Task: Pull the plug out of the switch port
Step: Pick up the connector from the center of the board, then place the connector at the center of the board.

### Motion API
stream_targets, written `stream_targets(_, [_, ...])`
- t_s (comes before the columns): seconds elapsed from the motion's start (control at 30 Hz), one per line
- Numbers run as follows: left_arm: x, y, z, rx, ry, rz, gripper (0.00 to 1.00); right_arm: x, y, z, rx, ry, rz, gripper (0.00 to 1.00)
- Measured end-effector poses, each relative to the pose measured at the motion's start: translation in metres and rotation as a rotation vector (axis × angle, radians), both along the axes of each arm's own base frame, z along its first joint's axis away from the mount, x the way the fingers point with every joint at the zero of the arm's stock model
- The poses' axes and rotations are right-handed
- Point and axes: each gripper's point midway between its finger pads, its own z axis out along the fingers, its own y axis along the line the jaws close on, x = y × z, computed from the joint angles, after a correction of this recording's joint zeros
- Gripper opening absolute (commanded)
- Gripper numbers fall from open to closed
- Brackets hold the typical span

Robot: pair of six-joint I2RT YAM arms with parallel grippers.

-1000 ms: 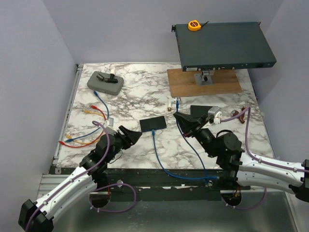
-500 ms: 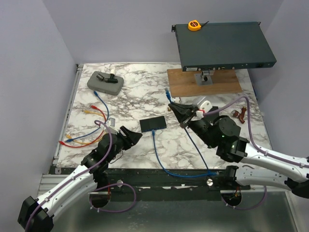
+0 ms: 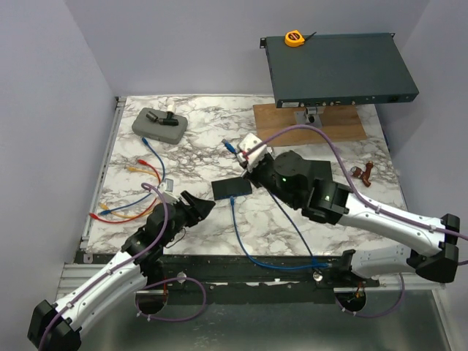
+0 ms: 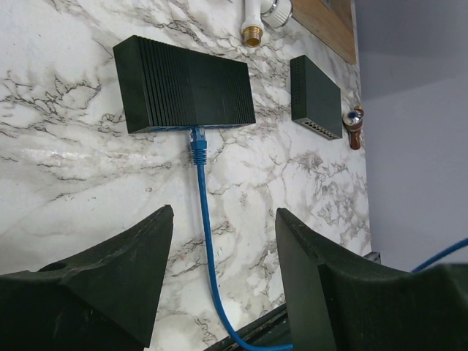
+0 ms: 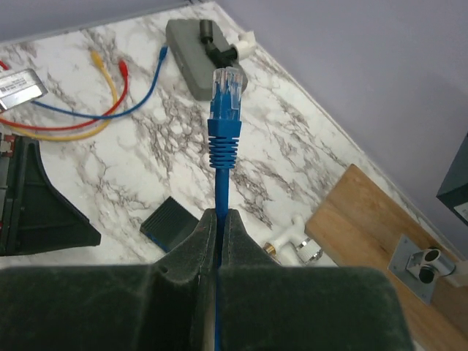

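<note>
A small black switch (image 3: 232, 187) lies mid-table; in the left wrist view (image 4: 183, 84) a blue plug (image 4: 196, 143) sits in its front port, and its blue cable (image 4: 208, 241) runs toward the near edge. My left gripper (image 4: 223, 212) is open and empty, a short way in front of that plug; in the top view it (image 3: 207, 205) is left of the switch. My right gripper (image 5: 219, 213) is shut on the blue cable just below a free blue plug (image 5: 225, 95), held in the air. In the top view this gripper (image 3: 241, 153) is just beyond the switch.
A second black switch (image 4: 314, 97) lies right of the first. A white fitting (image 5: 296, 245) and a wooden board (image 3: 307, 123) under a large rack switch (image 3: 336, 69) are behind. A grey box (image 3: 159, 124) and red, yellow and blue cables (image 3: 135, 190) lie left.
My right arm has swung left and away from me, carrying the free blue plug from right of the small switch to just beyond it. My left arm has barely moved.
</note>
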Motion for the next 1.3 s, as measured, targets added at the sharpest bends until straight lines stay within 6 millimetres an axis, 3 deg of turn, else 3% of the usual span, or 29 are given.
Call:
stream_targets(0.1, [-0.001,0.001,-0.002,-0.002,0.000,0.000,0.59,0.004,0.014,-0.007,-0.098,0.071,0.001,0.00])
stream_targets(0.27, [-0.003,0.002,-0.009,0.002,0.015,0.002,0.59,-0.008,0.014,-0.073,-0.330,0.241,0.036,0.01])
stream_targets(0.43, [-0.003,0.002,-0.013,-0.002,0.022,0.004,0.59,-0.024,-0.008,-0.132,-0.482,0.395,0.008,0.01])
stream_targets(0.57, [-0.002,0.000,-0.009,-0.016,0.010,0.003,0.59,-0.035,-0.029,-0.159,-0.547,0.478,-0.036,0.00])
stream_targets(0.63, [-0.002,0.000,-0.008,-0.018,0.008,0.003,0.59,-0.037,-0.033,-0.154,-0.530,0.488,-0.046,0.01])
stream_targets(0.7, [-0.002,0.000,-0.008,-0.019,0.006,0.003,0.59,-0.038,-0.035,-0.135,-0.484,0.479,-0.053,0.01])
stream_targets(0.83, [-0.001,0.000,-0.007,-0.023,0.003,0.003,0.59,-0.023,-0.039,-0.062,-0.301,0.368,-0.123,0.01])
stream_targets(0.93, [-0.001,-0.001,-0.006,-0.029,0.004,0.005,0.59,-0.014,-0.053,-0.037,-0.227,0.304,-0.197,0.01])
stream_targets(1.13, [-0.001,-0.001,-0.006,-0.033,0.007,0.007,0.59,0.001,-0.058,-0.042,-0.252,0.252,-0.284,0.01])
stream_targets(1.3, [-0.001,-0.001,-0.007,-0.032,0.008,0.007,0.59,0.004,-0.041,-0.072,-0.380,0.291,-0.262,0.01])
